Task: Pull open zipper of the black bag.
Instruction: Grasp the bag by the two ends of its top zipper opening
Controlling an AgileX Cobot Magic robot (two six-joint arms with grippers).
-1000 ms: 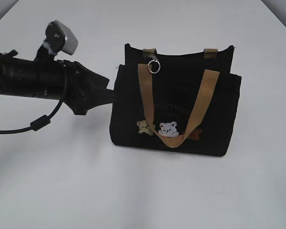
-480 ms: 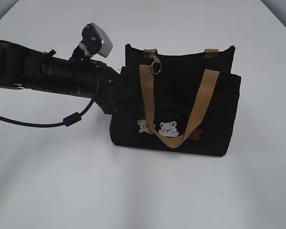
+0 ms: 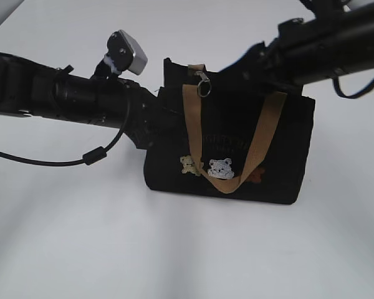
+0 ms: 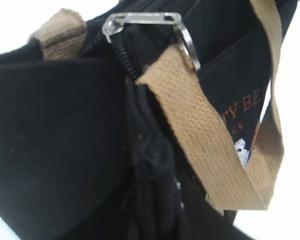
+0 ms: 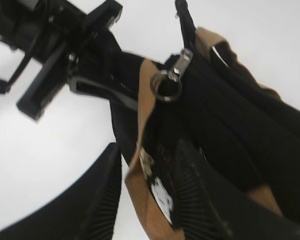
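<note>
The black bag [image 3: 280, 156] stands upright on the white table, tan handles hanging down its front. Its zipper [image 4: 124, 59] runs along the top edge, and the silver ring pull [image 3: 203, 87] lies near the bag's left end, next to a handle [image 3: 192, 118]. My left gripper [image 3: 151, 109] is at the bag's upper left corner, shut on a bunched fold of black fabric [image 4: 152, 165]. My right gripper [image 5: 150, 200] hovers open over the bag's top, below the ring [image 5: 166, 89] in its view. Only the hanging handle and bag front show between its fingers.
The white table [image 3: 81, 237] spreads around the bag. The left arm's cable [image 3: 93, 154] loops low over the table at the left. The right arm [image 3: 336, 43] crosses over the bag's right top corner.
The left gripper moved right to the bag's left end and closed on its fabric. The right arm came in from the upper right and now hangs over the bag's top.
</note>
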